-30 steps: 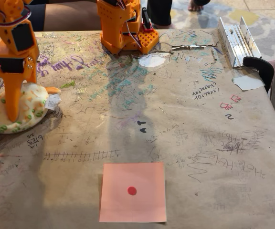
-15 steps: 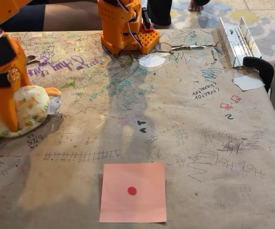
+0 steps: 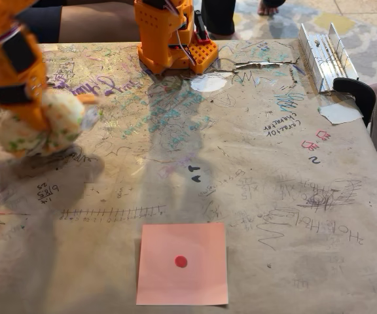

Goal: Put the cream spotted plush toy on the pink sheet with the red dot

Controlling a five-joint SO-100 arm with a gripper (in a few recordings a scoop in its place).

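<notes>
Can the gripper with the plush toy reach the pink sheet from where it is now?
Probably yes. The gripper holds the cream spotted plush toy at the left, blurred by motion. The brown paper between it and the pink sheet lies bare, and nothing rests on the sheet.

Cream spotted plush toy now lifted.

Handwritten scrawl on the brown paper table cover, mostly unreadable; a "2" and "AT" legible.
</notes>
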